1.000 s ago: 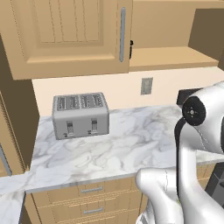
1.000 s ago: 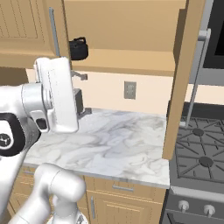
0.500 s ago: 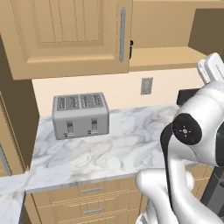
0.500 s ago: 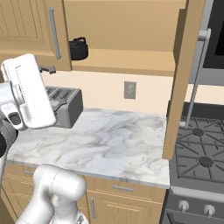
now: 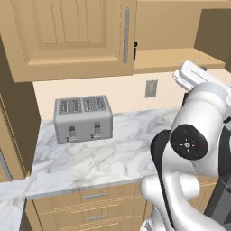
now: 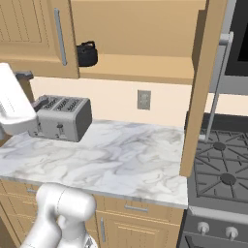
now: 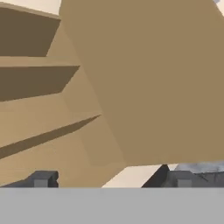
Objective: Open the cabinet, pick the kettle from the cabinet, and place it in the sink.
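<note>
The end effector [image 7: 112,178] is spread wide and empty, facing the cabinet [image 7: 144,78] interior. The kettle [image 6: 87,54] sits on the cabinet shelf, above the toaster [image 6: 64,116] on the desk [image 6: 121,157].

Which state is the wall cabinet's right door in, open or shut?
Open. In the right base view the right door stands edge-on, swung out over the counter, and the shelf behind shows the black kettle. The left door is shut.

A tan cabinet [image 7: 148,78] door panel is looming close, shelves [image 7: 30,74] showing left; fingertips [image 7: 41,178] are standing wide apart, apparently gripping nothing.
</note>
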Robot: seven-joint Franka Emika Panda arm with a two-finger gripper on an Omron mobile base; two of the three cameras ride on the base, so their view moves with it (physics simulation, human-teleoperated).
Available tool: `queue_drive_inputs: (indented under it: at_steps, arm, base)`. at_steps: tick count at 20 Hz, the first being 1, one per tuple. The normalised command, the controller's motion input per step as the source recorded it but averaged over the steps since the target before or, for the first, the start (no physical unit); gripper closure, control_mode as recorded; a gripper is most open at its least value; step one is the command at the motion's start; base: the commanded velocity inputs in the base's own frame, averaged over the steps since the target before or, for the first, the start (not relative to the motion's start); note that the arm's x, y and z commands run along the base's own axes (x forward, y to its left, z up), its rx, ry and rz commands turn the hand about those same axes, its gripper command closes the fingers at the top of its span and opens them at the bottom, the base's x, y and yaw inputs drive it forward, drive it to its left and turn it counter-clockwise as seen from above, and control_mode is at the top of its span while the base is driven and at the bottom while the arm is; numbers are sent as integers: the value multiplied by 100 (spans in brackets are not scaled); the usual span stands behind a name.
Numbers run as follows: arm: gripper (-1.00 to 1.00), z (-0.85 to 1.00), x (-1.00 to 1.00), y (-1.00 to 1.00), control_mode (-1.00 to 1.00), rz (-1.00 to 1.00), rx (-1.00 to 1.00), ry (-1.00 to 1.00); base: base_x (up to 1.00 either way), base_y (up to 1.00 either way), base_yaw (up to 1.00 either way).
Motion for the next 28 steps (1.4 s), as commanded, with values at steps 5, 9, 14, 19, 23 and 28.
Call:
queue_drive_inputs:
  at_steps: [5,9,14,19,23,28]
  arm:
    - [-100,4,14,54,-100,11,-24,33]
    - [-100,0,33,44,-100,9,-14,24]
    - [-100,3,41,34,-100,7,-4,15]
    - [-100,2,49,25,-100,12,0,14]
    - [-100,0,53,8,-100,15,1,12]
    - [-100,0,61,1,-100,19,3,16]
  base:
    - [0,0,0]
    - [0,0,0]
    - [0,0,0]
    - [0,0,0]
    - [0,0,0]
    - [0,0,0]
